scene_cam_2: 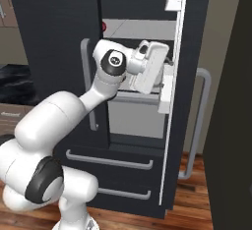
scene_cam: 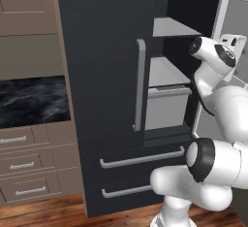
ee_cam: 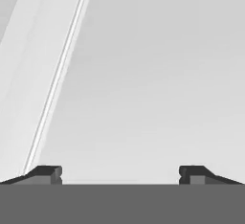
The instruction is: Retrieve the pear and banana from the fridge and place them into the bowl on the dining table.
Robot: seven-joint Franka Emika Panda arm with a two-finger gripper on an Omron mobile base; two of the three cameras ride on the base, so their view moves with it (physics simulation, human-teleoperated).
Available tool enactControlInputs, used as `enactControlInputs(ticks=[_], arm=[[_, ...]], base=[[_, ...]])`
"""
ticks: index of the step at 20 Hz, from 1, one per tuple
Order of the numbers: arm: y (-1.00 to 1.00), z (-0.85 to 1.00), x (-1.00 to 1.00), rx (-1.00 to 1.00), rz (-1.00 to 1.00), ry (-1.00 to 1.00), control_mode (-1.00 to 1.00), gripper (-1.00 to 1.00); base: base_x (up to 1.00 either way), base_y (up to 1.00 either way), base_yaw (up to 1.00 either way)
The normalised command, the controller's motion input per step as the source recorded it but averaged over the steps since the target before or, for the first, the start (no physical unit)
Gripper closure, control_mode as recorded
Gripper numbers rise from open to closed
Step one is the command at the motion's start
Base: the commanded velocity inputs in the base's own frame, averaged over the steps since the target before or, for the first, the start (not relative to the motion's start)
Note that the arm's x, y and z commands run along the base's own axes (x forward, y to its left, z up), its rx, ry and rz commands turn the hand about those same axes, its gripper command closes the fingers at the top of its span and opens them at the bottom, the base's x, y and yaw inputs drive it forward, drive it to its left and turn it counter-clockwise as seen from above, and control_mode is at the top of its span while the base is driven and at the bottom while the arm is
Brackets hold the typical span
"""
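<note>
Fingers (ee_cam: pixel 50 172) spread wide, empty, facing the pale grey inner side of the open fridge (scene_cam: pixel 106 75) door. No pear or banana visible from here. Best to tilt toward the shelf (scene_cam: pixel 164 71), find the fruit first, then approach slowly, clear of the open door (scene_cam_2: pixel 179 101).

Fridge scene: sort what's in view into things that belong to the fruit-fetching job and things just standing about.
Job:
fridge, right door open
hand, open, in front of the fridge

Standing about:
wooden drawer cabinets
black marble counter
red object on the fridge shelf
</note>
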Motion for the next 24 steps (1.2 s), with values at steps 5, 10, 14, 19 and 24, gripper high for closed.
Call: enactControlInputs(ticks=[5,10,14,19,24], arm=[[-0.06,0.01,-0.18,0.0,0.0,-0.07,-1.0,-1.0],[0.54,0.26,-0.5,0.0,0.0,-0.24,-1.0,-1.0],[0.94,0.02,-0.29,0.13,-0.05,-0.46,-1.0,-1.0],[0.95,-0.13,-0.28,0.37,-0.12,-0.59,-1.0,-1.0],[0.91,-0.22,-0.37,0.49,-0.09,-0.54,-1.0,-1.0]], base=[[0.0,0.0,0.0],[0.0,0.0,0.0],[0.0,0.0,0.0],[0.0,0.0,0.0],[0.0,0.0,0.0]])
